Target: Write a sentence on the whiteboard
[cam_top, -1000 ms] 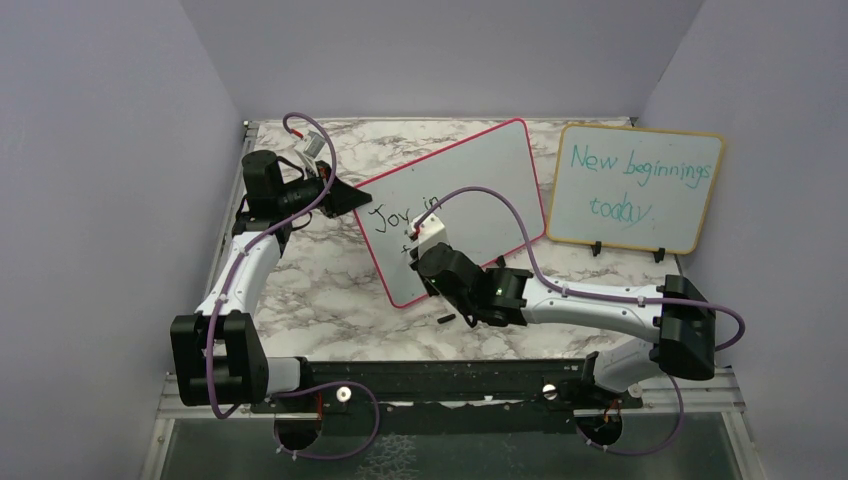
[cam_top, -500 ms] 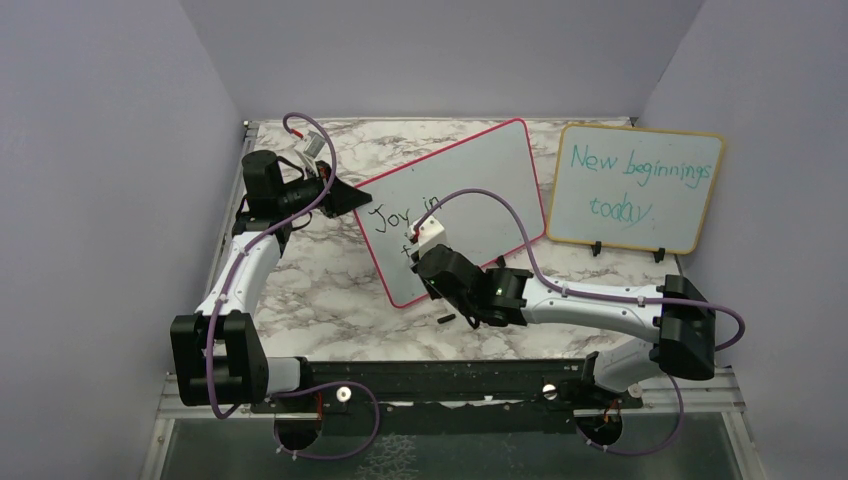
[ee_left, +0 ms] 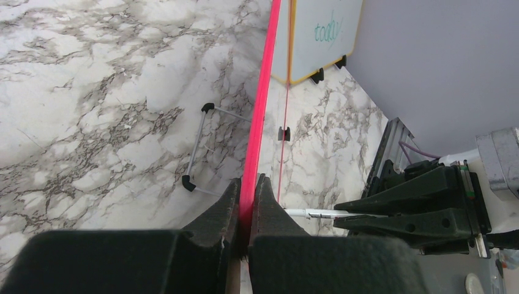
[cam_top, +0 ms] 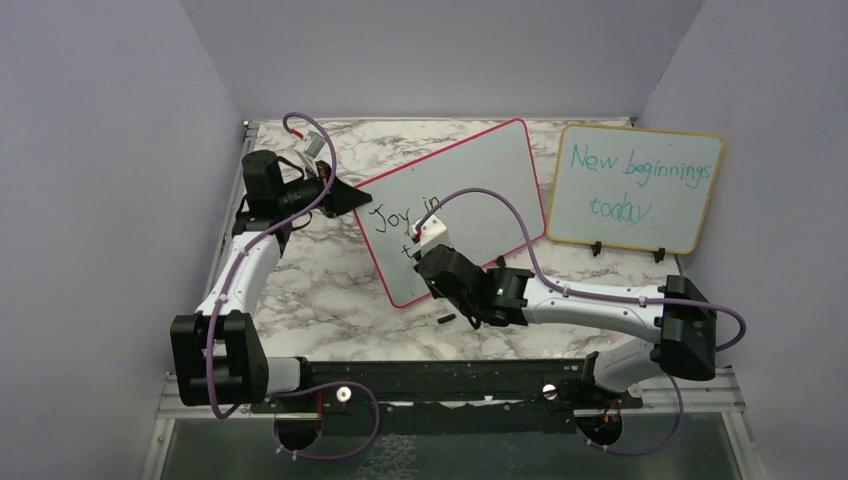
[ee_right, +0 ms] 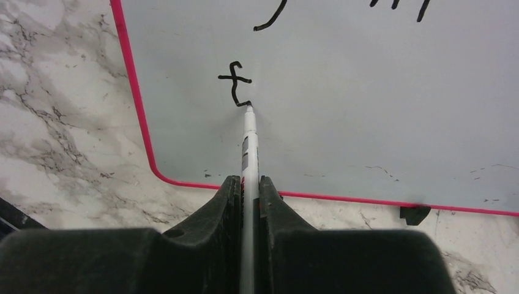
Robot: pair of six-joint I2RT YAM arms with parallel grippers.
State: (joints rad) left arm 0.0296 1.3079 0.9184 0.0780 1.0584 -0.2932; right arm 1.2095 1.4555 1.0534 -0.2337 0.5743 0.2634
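Observation:
The whiteboard (cam_top: 480, 190) with its red-pink frame stands tilted on the marble table. My left gripper (cam_top: 352, 197) is shut on its left edge, and the red frame (ee_left: 260, 122) runs between the fingers (ee_left: 247, 184). The sentence so reads "Joy in" (cam_top: 405, 212) in black, with a single "t" (ee_right: 234, 82) below it. My right gripper (ee_right: 248, 184) is shut on a white marker (ee_right: 249, 141). The marker's tip touches the board at the foot of the "t". In the top view the right gripper (cam_top: 425, 250) is over the board's lower left part.
A yellow-framed board (cam_top: 636, 187) with teal writing stands at the right against the wall. A small black object (cam_top: 445, 320) lies on the table below the whiteboard. A wire stand (ee_left: 202, 147) sits behind the board. A black foot (ee_right: 415, 214) shows at the lower edge.
The right gripper with the marker has shifted very slightly on the board. The left arm and the whiteboard have not moved.

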